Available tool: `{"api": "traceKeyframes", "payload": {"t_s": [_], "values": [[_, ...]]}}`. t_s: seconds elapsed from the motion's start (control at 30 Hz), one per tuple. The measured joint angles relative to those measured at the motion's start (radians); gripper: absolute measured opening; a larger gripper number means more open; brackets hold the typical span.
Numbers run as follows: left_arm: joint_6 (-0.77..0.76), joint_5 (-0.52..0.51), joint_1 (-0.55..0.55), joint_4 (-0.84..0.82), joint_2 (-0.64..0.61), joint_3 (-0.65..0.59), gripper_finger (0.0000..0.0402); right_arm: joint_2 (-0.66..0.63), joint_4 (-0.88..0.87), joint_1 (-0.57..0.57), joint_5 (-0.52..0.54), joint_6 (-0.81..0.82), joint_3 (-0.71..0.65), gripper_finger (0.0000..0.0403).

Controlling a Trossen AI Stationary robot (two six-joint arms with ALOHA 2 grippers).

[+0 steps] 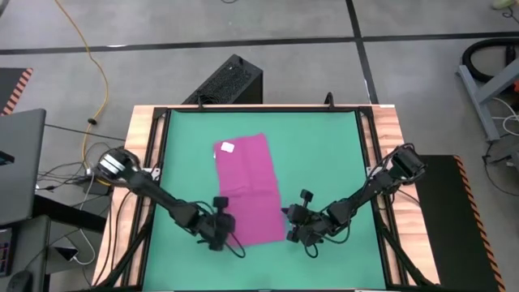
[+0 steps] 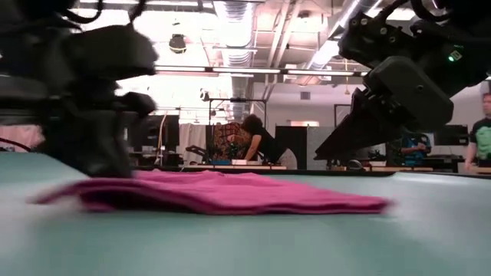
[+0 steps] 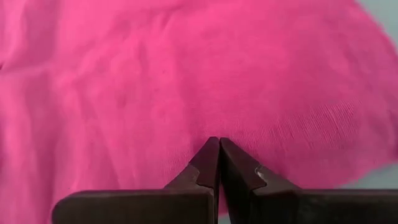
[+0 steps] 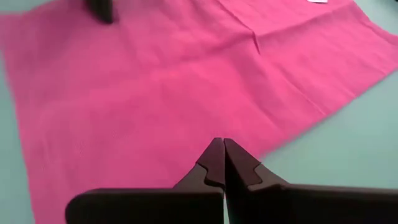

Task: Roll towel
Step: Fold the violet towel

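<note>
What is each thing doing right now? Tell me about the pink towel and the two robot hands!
Towel: lying flat and unrolled on the green mat, white tag at its far end.
Left end effector: shut, at the towel's near left corner.
Right end effector: shut, at the towel's near right corner.

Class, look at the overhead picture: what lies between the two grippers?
The near end of the towel lies between the left gripper and right gripper, seen from above.
</note>
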Motion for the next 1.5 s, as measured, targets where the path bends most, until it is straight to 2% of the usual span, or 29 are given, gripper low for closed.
{"api": "traceKeyframes", "payload": {"t_s": [0.17, 0.4, 0.53, 0.7, 0.93, 1.17, 1.33, 1.5], "values": [[0.021, -0.061, -0.004, -0.232, -0.122, -0.007, 0.0000, 0.000, 0.057, -0.010, 0.000, -0.078, 0.000, 0.0014], [0.048, -0.151, 0.010, -0.160, -0.269, -0.010, 0.0000, -0.001, 0.272, -0.085, -0.034, -0.276, 0.000, 0.0014], [0.067, -0.284, -0.011, -0.139, -0.307, -0.027, 0.0000, 0.013, 0.410, -0.156, -0.087, -0.376, 0.001, 0.0015], [0.031, -0.275, -0.007, -0.061, -0.315, -0.110, 0.0000, 0.093, 0.535, -0.266, -0.190, -0.451, 0.022, 0.0015], [-0.082, -0.258, -0.009, -0.033, -0.319, -0.169, 0.0000, 0.215, 0.506, -0.383, -0.209, -0.501, 0.103, 0.0013], [-0.091, -0.231, -0.014, -0.005, -0.319, -0.169, 0.0000, 0.212, 0.330, -0.465, -0.218, -0.430, 0.123, 0.0012], [-0.089, -0.231, -0.016, 0.022, -0.319, -0.169, 0.0000, 0.208, 0.242, -0.486, -0.314, -0.386, 0.123, 0.0011], [-0.086, -0.224, -0.016, 0.035, -0.319, -0.169, 0.0000, 0.197, 0.136, -0.486, -0.287, -0.329, 0.127, 0.0011]]}}
